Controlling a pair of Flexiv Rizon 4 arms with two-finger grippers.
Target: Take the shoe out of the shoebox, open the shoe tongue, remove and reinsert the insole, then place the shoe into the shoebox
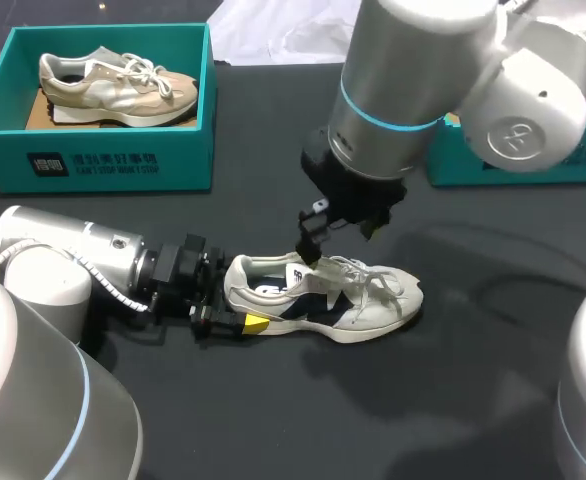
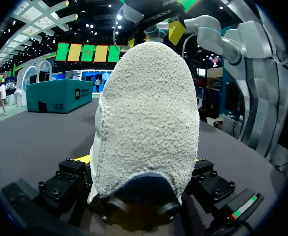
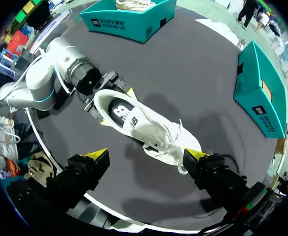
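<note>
Shoe (image 1: 323, 295) stands on its sole on the dark table (image 1: 453, 400), near the front middle. Its long axis runs left to right, toe pointing right, heel toward the left arm. The left gripper (image 1: 238, 297) pinches the heel from both sides. The right gripper (image 3: 146, 155) hangs above the laces, fingers spread wide.

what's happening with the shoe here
The white sneaker lies on its sole on the black table, out of any box. The left arm has its jaws shut on the heel. The right arm hangs over the shoe's opening with its jaws open, gripping nothing. A teal shoebox at the back left holds a beige sneaker, and another teal box sits at the right.
</note>
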